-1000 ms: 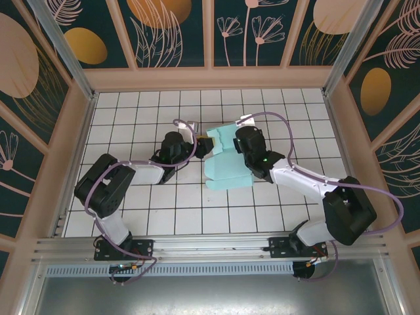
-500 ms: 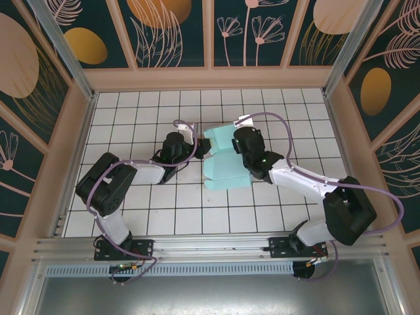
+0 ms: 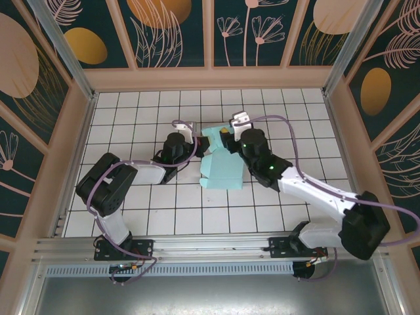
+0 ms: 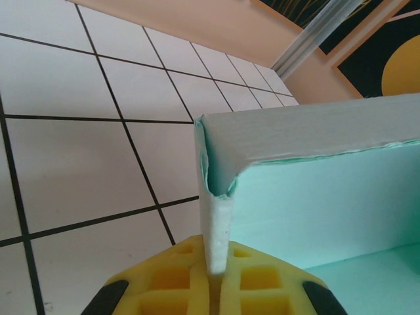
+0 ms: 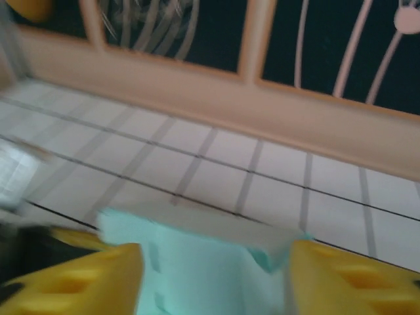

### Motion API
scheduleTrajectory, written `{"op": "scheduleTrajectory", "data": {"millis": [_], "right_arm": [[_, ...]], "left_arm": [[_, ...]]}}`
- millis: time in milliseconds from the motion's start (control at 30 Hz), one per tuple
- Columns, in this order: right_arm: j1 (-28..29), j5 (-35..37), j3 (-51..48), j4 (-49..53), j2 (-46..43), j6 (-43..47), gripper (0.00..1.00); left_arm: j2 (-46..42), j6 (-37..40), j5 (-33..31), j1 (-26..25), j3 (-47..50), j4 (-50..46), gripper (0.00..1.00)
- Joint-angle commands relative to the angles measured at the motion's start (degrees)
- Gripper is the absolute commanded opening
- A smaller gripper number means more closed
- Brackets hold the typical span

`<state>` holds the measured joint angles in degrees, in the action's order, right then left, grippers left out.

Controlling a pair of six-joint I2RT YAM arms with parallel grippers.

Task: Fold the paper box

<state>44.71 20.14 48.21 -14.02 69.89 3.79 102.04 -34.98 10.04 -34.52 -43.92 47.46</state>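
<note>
One paper box [image 3: 220,172] on tiles [image 3: 131,118]; left jaws pinch it, right jaws seemingly apart.

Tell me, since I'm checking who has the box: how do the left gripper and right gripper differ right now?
The left gripper is shut, pinching a thin wall of the paper box; the right gripper stands open, with card between its spread fingers. From above, the left gripper meets the box's left side, the right gripper its far end. Both have yellow fingers and sit at the box.
</note>
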Motion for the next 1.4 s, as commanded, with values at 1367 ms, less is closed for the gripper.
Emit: {"op": "scheduleTrajectory", "data": {"millis": [1367], "right_arm": [[-16.55, -62.0, -3.2, -10.36, 8.07, -20.32, 0.72]], "left_arm": [[-1.67, -6.15, 10.35, -0.3, 2.44, 21.26, 0.0]]}}
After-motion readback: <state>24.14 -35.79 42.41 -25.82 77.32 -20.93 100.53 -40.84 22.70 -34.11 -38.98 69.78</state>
